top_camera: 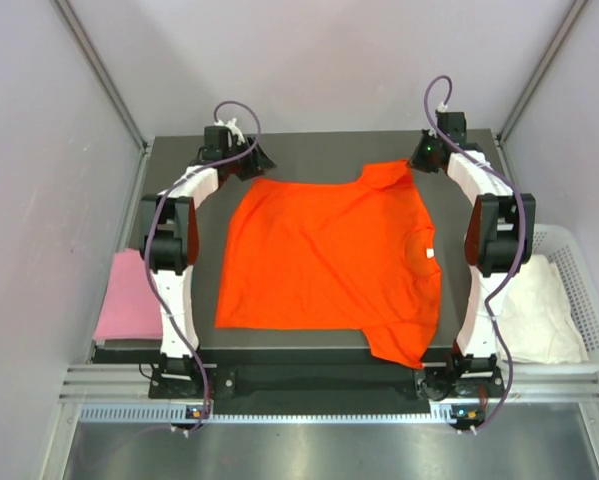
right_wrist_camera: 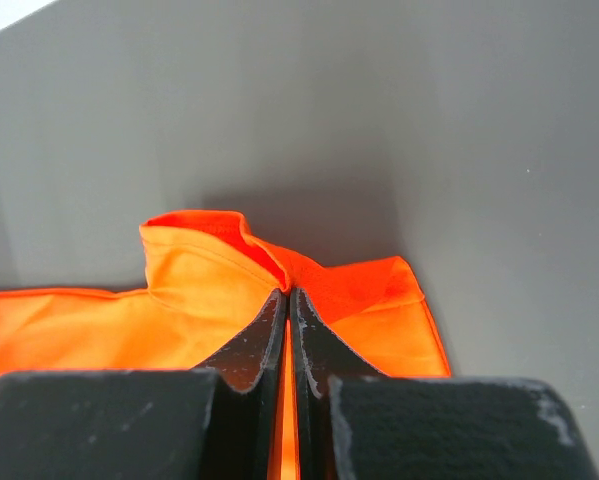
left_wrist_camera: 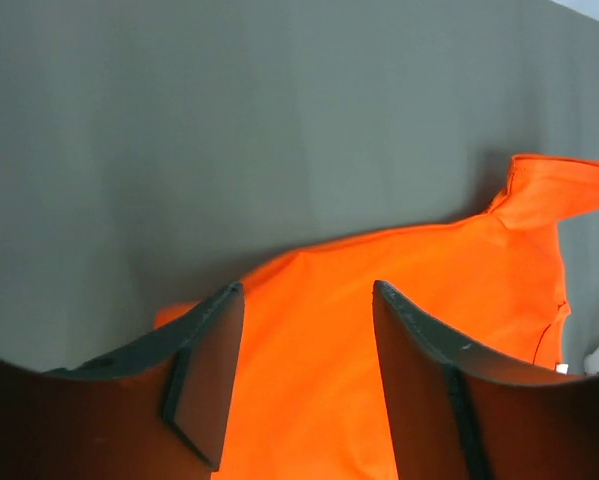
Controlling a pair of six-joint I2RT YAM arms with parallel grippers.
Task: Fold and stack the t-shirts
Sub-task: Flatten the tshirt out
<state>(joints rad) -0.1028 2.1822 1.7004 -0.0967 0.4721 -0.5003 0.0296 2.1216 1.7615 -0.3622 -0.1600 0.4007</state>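
1. The pink t-shirt (top_camera: pixel 124 295) lies to the left of the orange t-shirt (top_camera: pixel 329 255). The left arm (top_camera: pixel 174 260) stands in front of it and hides its right side.
2. The white t-shirt (top_camera: pixel 539 310) lies to the right of the orange t-shirt, inside a white basket (top_camera: pixel 591 300). The right arm (top_camera: pixel 494 250) covers part of it, and it is hard to tell how it is folded.
3. From above, both pincers are too small to read. The wrist views show them better, but they cut off most of the orange t-shirt.
4. The orange t-shirt lies spread out flat in the middle of the dark table (top_camera: pixel 309 145). Its neck points to the right, with a small white label (top_camera: pixel 431 253) there. Its near sleeve reaches the table's near edge.
5. The left gripper (left_wrist_camera: pixel 307 300) is over the far left corner of the orange t-shirt. Its fingers stand spread apart, and the cloth lies below them.
6. The right gripper (right_wrist_camera: pixel 287 295) is at the far right sleeve of the orange t-shirt. Its fingers are pressed together and pinch a fold of that sleeve, which stands up a little.
7. Count: three t-shirts, one of each colour. Two arms, two grippers, one basket, one table.
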